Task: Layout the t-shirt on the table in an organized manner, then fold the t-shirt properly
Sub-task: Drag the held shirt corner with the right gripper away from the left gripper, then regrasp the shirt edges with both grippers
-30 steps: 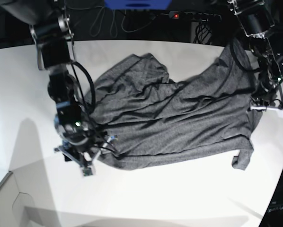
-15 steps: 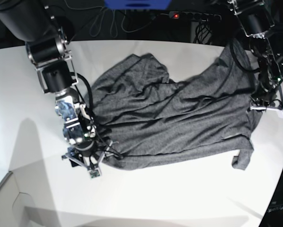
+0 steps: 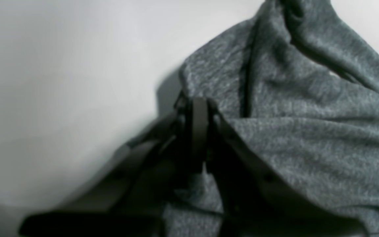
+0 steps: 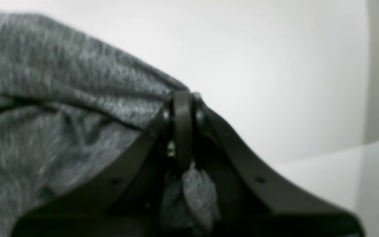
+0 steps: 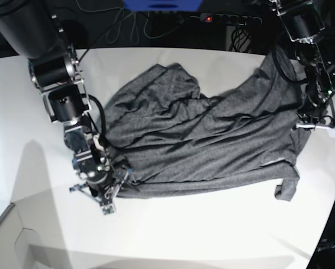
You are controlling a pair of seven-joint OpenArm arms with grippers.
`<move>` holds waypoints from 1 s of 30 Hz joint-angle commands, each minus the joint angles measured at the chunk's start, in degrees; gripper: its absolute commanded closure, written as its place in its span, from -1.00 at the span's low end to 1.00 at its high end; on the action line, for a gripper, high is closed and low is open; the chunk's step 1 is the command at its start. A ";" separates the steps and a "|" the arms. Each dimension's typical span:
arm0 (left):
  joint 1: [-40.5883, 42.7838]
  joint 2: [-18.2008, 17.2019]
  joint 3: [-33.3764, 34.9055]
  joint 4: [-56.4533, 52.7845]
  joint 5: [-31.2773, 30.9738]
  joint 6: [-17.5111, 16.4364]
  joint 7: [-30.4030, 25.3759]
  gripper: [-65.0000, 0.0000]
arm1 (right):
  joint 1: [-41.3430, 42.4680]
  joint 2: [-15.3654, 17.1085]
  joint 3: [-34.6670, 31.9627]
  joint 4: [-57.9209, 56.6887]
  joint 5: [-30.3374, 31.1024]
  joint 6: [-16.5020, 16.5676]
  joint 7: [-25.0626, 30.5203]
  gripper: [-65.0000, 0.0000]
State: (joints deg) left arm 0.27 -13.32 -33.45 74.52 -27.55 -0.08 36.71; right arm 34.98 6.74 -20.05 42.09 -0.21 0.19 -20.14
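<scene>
Both black jaws (image 3: 197, 108) (image 4: 186, 98) pinch the crumpled dark-grey knit t-shirt (image 5: 206, 140); risk: an uneven pull could slip shallow grips or bunch loose folds across the smooth white tabletop (image 5: 212, 230).

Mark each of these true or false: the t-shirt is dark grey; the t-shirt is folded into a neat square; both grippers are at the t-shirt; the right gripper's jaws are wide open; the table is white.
1. The t-shirt is dark grey. True.
2. The t-shirt is folded into a neat square. False: it lies spread unevenly, with creases.
3. Both the left gripper and the right gripper are at the t-shirt. True.
4. The right gripper's jaws are wide open. False: they are closed on the t-shirt's edge.
5. The table is white. True.
</scene>
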 commanded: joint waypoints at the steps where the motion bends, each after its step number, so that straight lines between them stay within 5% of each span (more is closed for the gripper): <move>1: -0.84 -0.96 -0.26 1.04 -0.36 -0.14 -0.97 1.00 | 3.39 0.60 0.41 1.21 -0.19 -0.14 1.81 1.00; 11: -0.49 -0.96 -0.26 1.57 -0.54 -0.14 -0.97 1.00 | 9.02 2.53 15.88 1.21 -0.19 -0.23 1.81 1.00; 16: -1.02 -0.79 -0.26 1.83 -0.98 -0.14 -0.97 1.00 | 9.11 3.41 16.41 1.21 -0.19 -0.76 1.81 1.00; 20: -0.67 -0.17 -0.26 5.79 -1.06 -0.14 -0.97 1.00 | 7.17 3.41 16.41 1.21 -0.19 -7.97 1.72 1.00; 30: 0.83 1.50 -0.26 17.30 -0.54 0.30 -0.36 0.98 | 2.42 3.06 16.41 4.02 -0.10 -8.41 1.46 1.00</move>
State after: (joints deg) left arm 1.91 -10.98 -33.54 90.67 -27.94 0.08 37.50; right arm 35.40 9.45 -3.75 44.95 -0.10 -7.42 -20.14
